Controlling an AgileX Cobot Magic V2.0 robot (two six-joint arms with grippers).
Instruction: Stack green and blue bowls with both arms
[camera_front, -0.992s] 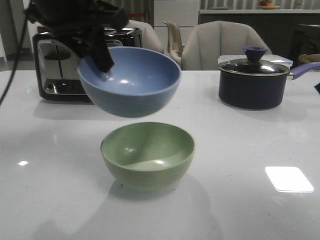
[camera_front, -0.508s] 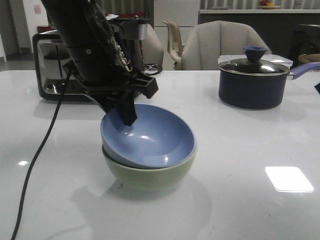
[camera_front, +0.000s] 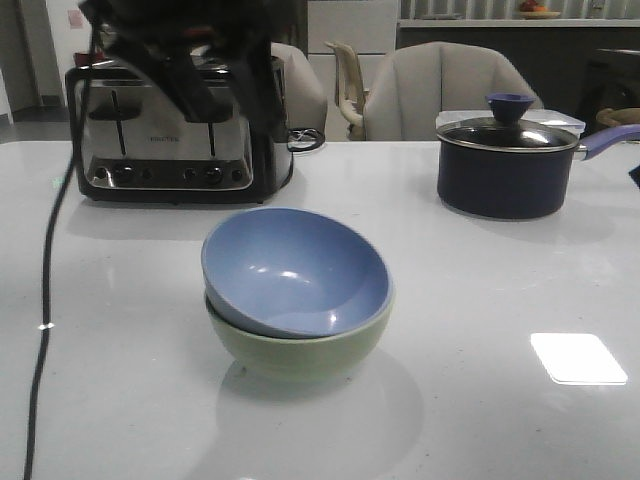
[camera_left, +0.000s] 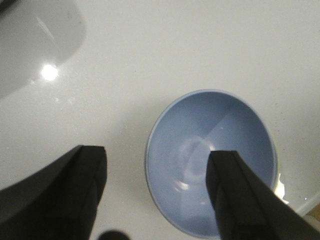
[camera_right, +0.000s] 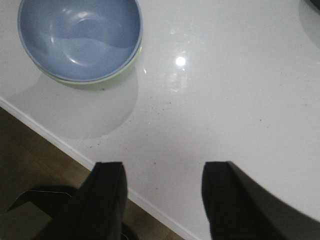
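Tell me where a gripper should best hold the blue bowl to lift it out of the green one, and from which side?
Probably the raised rim of the blue bowl, on the toaster side, coming from above. The bowl sits tilted in the green bowl, so that edge stands free for one finger inside and one outside.

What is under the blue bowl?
The blue bowl sits tilted inside the green bowl. Only the green rim and outer wall show; its inside is covered.

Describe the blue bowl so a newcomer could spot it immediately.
Start at the white table and find the toaster at its back left. In front of it, the blue bowl sits tilted inside a green bowl; it is the upper one.
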